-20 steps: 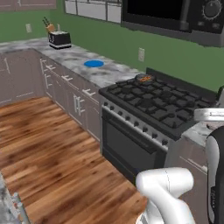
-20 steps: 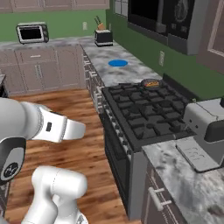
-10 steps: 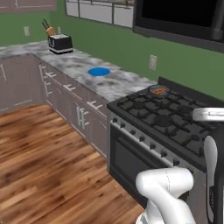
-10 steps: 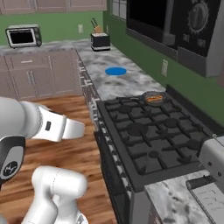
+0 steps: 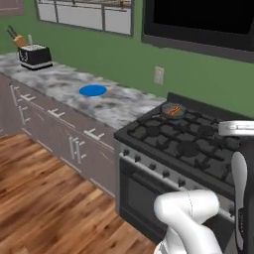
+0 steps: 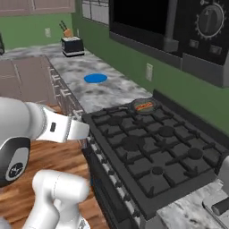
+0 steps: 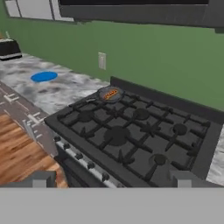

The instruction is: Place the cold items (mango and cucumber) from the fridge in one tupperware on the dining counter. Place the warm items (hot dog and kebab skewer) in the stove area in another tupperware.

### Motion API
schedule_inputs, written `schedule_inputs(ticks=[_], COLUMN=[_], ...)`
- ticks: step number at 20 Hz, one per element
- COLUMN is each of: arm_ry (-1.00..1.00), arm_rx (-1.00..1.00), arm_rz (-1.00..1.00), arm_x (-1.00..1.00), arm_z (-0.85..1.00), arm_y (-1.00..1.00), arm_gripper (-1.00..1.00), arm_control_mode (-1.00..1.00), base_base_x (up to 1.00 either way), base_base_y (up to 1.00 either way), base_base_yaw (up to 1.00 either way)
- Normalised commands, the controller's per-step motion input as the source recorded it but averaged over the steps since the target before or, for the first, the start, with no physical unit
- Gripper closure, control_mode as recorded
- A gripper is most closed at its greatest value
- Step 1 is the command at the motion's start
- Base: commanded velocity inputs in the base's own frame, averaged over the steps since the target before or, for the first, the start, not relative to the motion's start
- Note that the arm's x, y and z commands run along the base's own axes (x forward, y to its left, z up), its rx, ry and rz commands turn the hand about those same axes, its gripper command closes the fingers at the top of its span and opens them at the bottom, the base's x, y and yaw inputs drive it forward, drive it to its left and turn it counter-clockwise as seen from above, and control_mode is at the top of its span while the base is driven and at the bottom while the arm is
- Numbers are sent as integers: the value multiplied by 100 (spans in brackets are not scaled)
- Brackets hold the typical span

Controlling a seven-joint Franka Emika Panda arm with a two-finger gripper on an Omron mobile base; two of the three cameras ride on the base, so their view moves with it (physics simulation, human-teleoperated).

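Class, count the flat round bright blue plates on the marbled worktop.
1: the flat round bright blue plate lies on the grey marbled worktop, between the black toaster and the black gas range.

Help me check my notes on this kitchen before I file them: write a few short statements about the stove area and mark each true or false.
1. A hot dog lies in a small round pan at the stove's back corner. True.
2. The blue plate sits on a burner. False: it lies on the marbled counter, beside the stove.
3. A toaster stands at the counter's far end. True.
4. The tool is shut on the hot dog. False: its tips stand wide apart in the hand view, holding nothing, well short of the hot dog.
5. The wall behind the stove is white. False: it is green.
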Motion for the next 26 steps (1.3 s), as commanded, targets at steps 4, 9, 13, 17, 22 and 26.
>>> schedule_inputs(ticks=[4,9,13,17,22,26], arm_ry=[0,0,0,0,0,0], arm_rx=[0,0,0,0,0,0], arm_rz=[0,0,0,0,0,0], arm_x=[0,0,0,0,0,0], arm_z=[0,0,0,0,0,0], arm_y=[0,0,0,0,0,0], arm_gripper=[-100,-100,-100,-100,-100,-100], arm_control_mode=[100,100,100,100,100,100], base_base_x=[54,52,38,41,48,44], base_base_y=[51,68,90,93,80,45], base_base_yaw=[-73,-69,-47,-35,-18,-3])
